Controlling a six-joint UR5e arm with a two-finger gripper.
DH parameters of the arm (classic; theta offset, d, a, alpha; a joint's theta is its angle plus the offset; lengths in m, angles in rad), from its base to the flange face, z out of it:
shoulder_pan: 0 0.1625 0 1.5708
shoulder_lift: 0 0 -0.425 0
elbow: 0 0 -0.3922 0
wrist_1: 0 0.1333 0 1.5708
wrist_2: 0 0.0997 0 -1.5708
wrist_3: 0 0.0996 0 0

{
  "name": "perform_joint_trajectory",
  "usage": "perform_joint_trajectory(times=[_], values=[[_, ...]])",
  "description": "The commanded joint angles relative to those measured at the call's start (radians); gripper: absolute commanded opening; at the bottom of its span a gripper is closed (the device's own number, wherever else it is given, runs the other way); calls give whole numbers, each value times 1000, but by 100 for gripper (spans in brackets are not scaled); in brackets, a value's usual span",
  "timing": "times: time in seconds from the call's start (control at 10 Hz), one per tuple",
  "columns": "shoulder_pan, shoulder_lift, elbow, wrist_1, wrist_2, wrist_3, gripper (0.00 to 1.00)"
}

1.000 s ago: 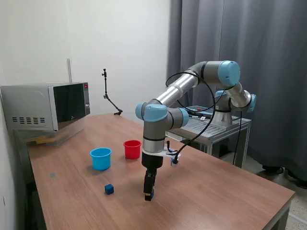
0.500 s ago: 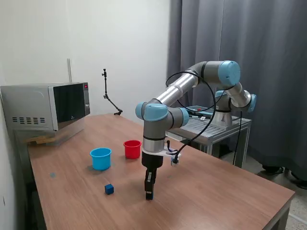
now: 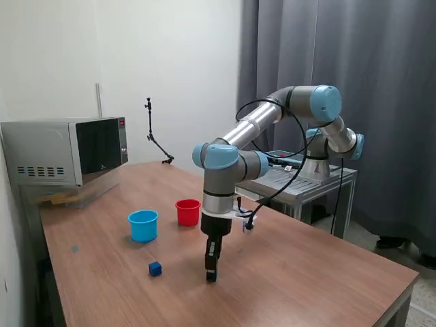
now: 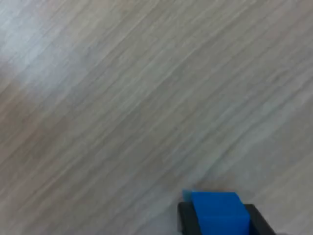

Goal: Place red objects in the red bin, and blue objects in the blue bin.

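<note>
My gripper (image 3: 211, 274) points straight down just above the wooden table (image 3: 306, 272), shut on a dark blue cube. In the wrist view this blue cube (image 4: 217, 211) sits between the two dark fingers (image 4: 185, 219) of the gripper (image 4: 218, 223), over bare wood. A second blue cube (image 3: 155, 269) lies on the table toward the exterior view's left of the gripper. The blue bin (image 3: 143, 225) and the red bin (image 3: 188, 212) stand upright side by side behind it. No red objects are in view.
A microwave (image 3: 65, 160) stands at the table's far left corner in the exterior view. A thin black stand (image 3: 153, 139) rises at the back edge. The arm's base sits on a metal cart (image 3: 306, 177) beyond the table.
The gripper has risen a little off the table with the blue cube held in it. The loose cube and both bins have not moved.
</note>
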Motion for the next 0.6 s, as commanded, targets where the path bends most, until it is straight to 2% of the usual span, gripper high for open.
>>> perform_joint_trajectory(times=[0.0,0.2,0.4,0.5], values=[[-10,-55,10,0,-15,-28,0],[-49,-122,16,6,-51,-65,0],[-99,-167,96,9,-49,-92,0],[-133,-178,107,11,-48,-117,0]])
